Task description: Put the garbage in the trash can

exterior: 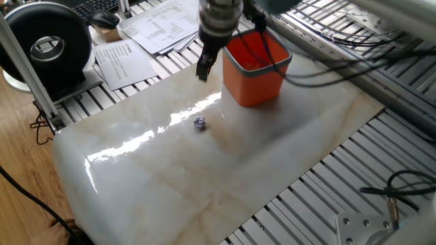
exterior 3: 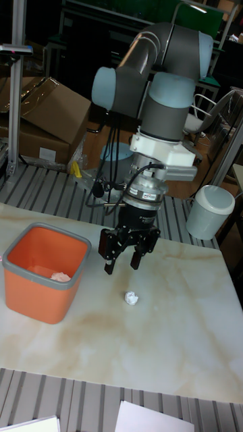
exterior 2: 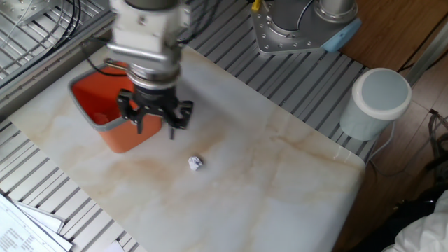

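Note:
One small bluish-white scrap of garbage (exterior: 199,122) (exterior 2: 195,163) (exterior 3: 131,298) lies on the marble slab. The orange trash can (exterior: 257,75) (exterior 2: 122,133) (exterior 3: 40,290) stands upright with a grey rim. A cream wad (exterior 3: 61,276) lies inside it. My gripper (exterior: 203,69) (exterior 2: 155,127) (exterior 3: 121,263) hangs open and empty above the slab. It is just outside the can's rim, between the can and the loose scrap, and touches neither.
Printed paper sheets (exterior: 167,24) and a black round device (exterior: 48,44) sit beyond the slab's far-left edge. A white lidded canister (exterior 2: 378,101) (exterior 3: 210,212) stands off the slab. The arm's base (exterior 2: 301,28) is behind the slab. Metal slats surround it.

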Motion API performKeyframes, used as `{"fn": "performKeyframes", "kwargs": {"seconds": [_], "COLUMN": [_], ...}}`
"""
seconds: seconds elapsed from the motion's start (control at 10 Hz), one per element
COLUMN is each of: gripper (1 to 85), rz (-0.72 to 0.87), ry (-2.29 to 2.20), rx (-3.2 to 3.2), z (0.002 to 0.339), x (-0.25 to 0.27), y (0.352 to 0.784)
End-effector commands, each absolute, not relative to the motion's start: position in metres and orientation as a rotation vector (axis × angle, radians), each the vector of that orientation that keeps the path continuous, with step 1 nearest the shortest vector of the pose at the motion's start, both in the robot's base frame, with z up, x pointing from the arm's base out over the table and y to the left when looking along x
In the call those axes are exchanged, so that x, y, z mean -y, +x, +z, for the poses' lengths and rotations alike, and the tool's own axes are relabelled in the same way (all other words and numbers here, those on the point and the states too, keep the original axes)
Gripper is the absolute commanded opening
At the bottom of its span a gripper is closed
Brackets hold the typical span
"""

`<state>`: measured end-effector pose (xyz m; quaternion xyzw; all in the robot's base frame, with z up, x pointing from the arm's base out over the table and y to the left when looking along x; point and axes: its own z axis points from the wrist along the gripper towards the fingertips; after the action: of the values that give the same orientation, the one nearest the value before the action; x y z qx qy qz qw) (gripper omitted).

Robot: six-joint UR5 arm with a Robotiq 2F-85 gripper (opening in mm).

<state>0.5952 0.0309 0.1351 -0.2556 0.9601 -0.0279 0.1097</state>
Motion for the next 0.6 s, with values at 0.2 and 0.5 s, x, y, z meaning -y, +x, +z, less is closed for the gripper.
{"fn": "performKeyframes", "kwargs": {"seconds": [0.2,0.5], "gripper": [66.7,71.3], "rz": [-0.020,-0.051], "ry": [-0.834,-0.760], "rx": [-2.870,-2.859], "z": [0.121,0.076], "x": [-0.053,-0.072], "y": [0.567,0.572]}}
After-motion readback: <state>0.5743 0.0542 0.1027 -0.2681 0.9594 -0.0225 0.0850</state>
